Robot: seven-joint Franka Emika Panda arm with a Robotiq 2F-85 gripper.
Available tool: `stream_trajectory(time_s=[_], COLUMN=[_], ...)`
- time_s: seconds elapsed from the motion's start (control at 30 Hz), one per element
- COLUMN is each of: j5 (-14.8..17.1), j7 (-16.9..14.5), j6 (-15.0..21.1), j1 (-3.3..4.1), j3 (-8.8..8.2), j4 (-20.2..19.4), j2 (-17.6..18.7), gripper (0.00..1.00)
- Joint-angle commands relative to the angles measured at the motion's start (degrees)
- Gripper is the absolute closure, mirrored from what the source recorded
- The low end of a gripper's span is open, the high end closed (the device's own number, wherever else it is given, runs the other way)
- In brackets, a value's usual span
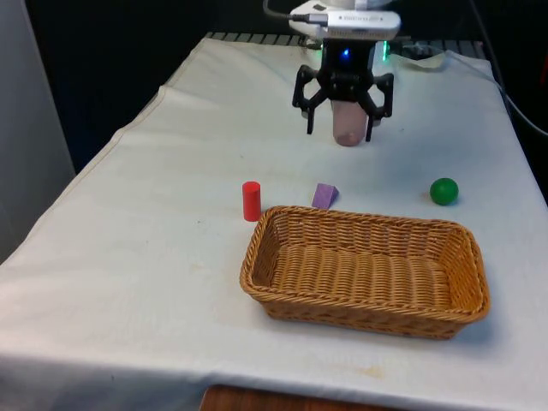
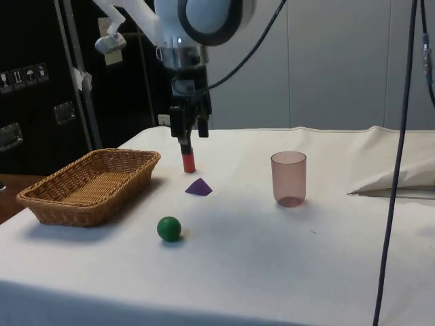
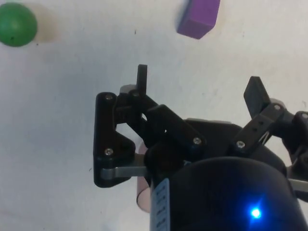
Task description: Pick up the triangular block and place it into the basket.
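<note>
Gripper (image 1: 342, 130) above cloth, jaws spread, empty. Purple triangular block (image 1: 324, 196) just behind basket (image 1: 257, 257) far rim, between red cylinder (image 1: 251, 200) and green ball (image 1: 443, 191). Block likely light, rigid; sloped faces may slip, so grip flat parallel sides.

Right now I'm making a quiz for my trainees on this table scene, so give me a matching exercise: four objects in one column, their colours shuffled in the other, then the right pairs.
Objects:
1. triangular block
2. ball
3. cylinder
4. basket

Colours:
A. green
B. tan wicker
C. purple
D. red

Pairs: 1-C, 2-A, 3-D, 4-B
</note>
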Motion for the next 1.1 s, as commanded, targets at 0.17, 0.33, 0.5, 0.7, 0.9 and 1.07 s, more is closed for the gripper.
stream_trajectory(time_s=[0.17,0.33,0.5,0.7,0.9,1.07], j5=[-0.11,0.00,0.23,0.40,0.46,0.52], j7=[1.26,1.66,2.75,3.44,3.44,3.50], j6=[3.44,4.07,7.51,10.49,13.24,16.44], j1=[-0.06,-0.06,-0.17,-0.29,-0.52,-0.80], j3=[-0.46,-0.57,-0.69,-0.52,-0.46,-0.40], j4=[-0.23,-0.06,-0.06,0.46,0.29,0.17], j2=[2.86,4.24,6.76,9.05,10.49,12.20], gripper=[0.00,0.00,0.00,0.00,0.00,0.00])
